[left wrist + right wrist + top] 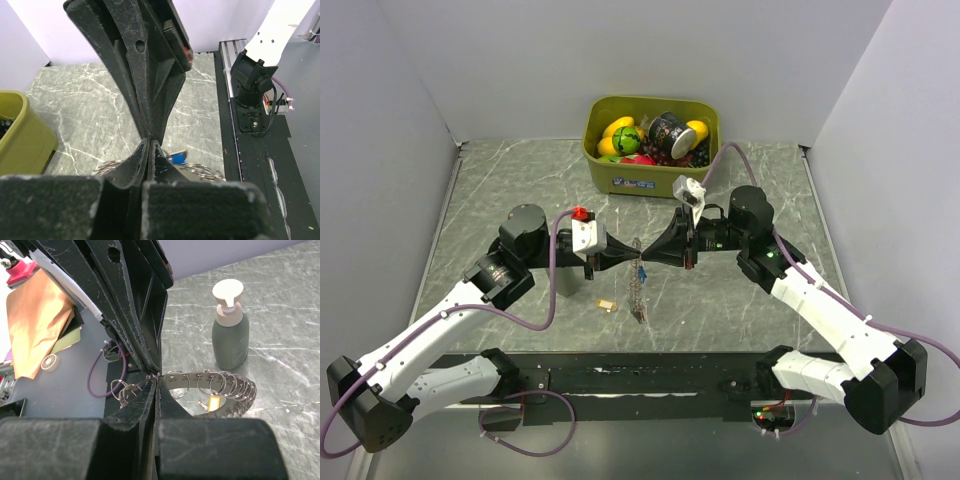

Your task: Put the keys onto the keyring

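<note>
Top external: we note left gripper (pixel 627 253) and right gripper (pixel 648 252) both clamped on the keyring (pixel 638 292); likely stiff, light, slippery; yellow key (pixel 608 304) at its 8 o'clock, pinch tag

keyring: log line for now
left gripper shut on keyring | right gripper shut on keyring | blue key on keyring | yellow key on table

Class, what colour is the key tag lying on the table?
Yellow; the key tag shows best in the right wrist view.
</note>
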`<action>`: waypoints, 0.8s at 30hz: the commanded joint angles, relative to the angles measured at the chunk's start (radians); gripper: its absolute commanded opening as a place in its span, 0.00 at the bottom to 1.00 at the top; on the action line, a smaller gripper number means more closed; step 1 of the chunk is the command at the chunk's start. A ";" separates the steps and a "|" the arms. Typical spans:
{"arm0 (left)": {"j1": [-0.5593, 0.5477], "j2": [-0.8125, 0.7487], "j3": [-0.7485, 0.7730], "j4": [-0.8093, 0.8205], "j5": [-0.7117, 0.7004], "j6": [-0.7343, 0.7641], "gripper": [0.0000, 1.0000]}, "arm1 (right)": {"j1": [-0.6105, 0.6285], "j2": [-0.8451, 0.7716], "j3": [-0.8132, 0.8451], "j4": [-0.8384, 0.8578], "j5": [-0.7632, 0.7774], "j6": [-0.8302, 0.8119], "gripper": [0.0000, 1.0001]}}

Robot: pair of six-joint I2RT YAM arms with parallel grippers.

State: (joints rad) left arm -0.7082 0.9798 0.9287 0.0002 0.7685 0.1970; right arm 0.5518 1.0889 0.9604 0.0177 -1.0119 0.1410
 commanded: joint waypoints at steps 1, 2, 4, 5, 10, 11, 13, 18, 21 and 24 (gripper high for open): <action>-0.011 -0.012 0.033 0.012 0.101 -0.018 0.01 | -0.013 -0.014 0.008 0.090 0.062 -0.009 0.13; -0.011 -0.012 0.032 0.018 0.103 -0.019 0.01 | -0.013 -0.018 0.008 0.097 0.067 -0.006 0.14; -0.011 -0.013 0.032 0.020 0.104 -0.022 0.01 | -0.012 -0.020 0.006 0.090 0.071 -0.009 0.18; -0.011 -0.013 0.035 0.017 0.106 -0.021 0.01 | -0.013 -0.024 0.006 0.087 0.072 -0.011 0.22; -0.011 -0.018 0.042 0.006 0.107 -0.016 0.01 | -0.016 -0.043 0.012 0.067 0.102 -0.027 0.43; -0.011 -0.020 0.041 0.009 0.109 -0.018 0.01 | -0.018 -0.052 0.012 0.067 0.104 -0.030 0.46; -0.011 -0.023 0.041 0.009 0.109 -0.019 0.01 | -0.021 -0.058 0.008 0.074 0.116 -0.029 0.53; -0.011 -0.029 0.042 0.018 0.117 -0.027 0.01 | -0.036 -0.076 0.001 0.091 0.107 -0.027 0.61; -0.011 -0.029 0.042 0.023 0.118 -0.030 0.01 | -0.039 -0.069 0.006 0.087 0.102 -0.034 0.63; -0.011 -0.024 0.038 0.018 0.115 -0.025 0.01 | -0.047 -0.069 -0.043 0.065 0.477 -0.055 0.79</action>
State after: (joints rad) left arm -0.7151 0.9787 0.9291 -0.0307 0.8520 0.1745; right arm 0.5186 1.0359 0.9604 0.0605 -0.8997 0.1177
